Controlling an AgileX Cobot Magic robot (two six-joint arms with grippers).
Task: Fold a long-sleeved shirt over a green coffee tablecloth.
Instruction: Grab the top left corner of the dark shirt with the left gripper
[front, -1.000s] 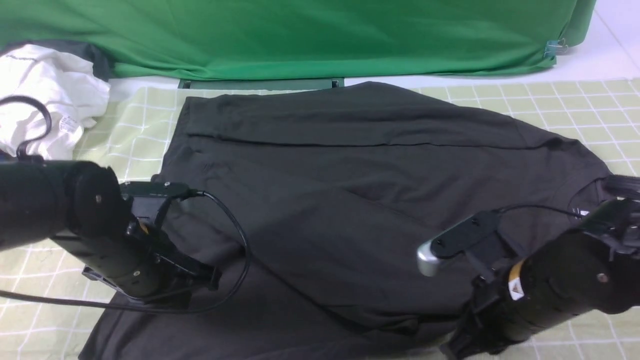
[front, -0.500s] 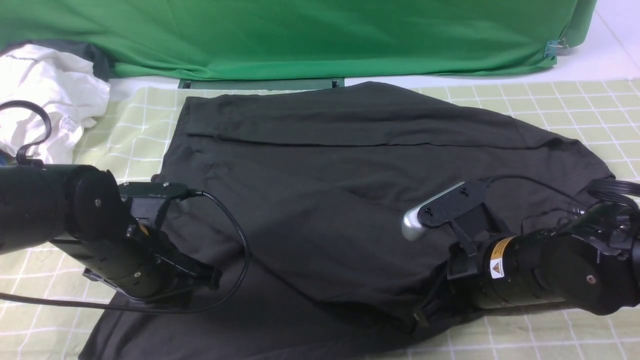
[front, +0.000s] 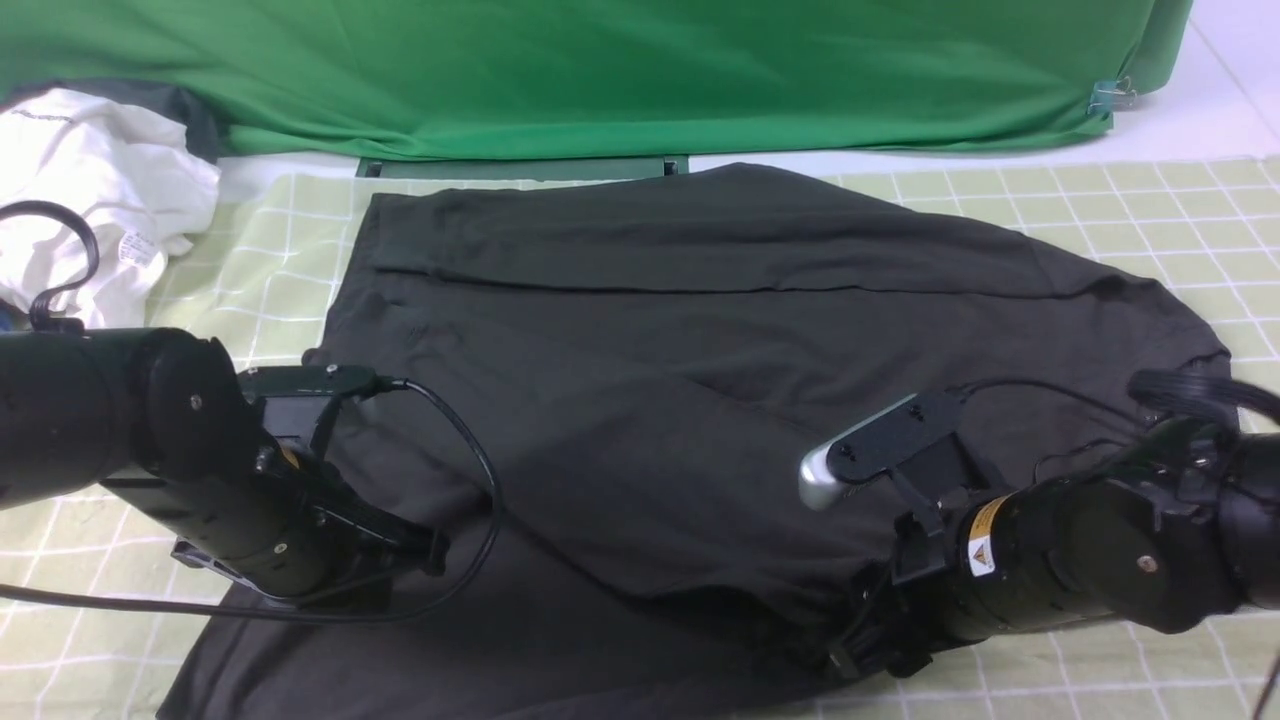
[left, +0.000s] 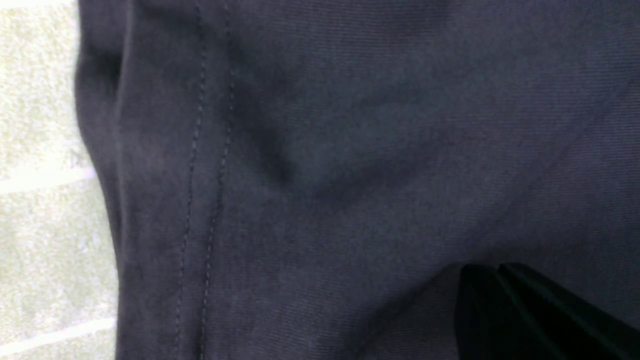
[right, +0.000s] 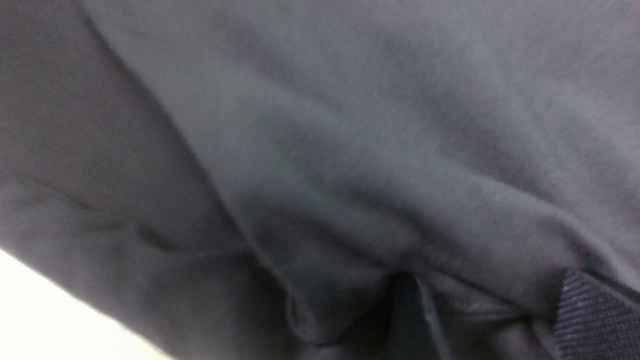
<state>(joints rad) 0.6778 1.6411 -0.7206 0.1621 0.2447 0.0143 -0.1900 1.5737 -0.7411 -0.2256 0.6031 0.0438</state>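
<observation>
Front view: nearest, the right gripper (front: 862, 655) has swung in low and its jaws have come apart, so one fold looks laid down. The left gripper (front: 415, 552) stays squeezed together. The black long-sleeved shirt (front: 680, 330) lies on the green coffee tablecloth (front: 1100, 200)

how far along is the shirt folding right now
Done: the long-sleeved shirt lies spread on the green tablecloth, its far edge turned over along a straight crease. In hand: the right end effector sits open at the near fold; the left end effector is shut, low on the shirt. Left: it is wide and loose, so more folds remain.
</observation>
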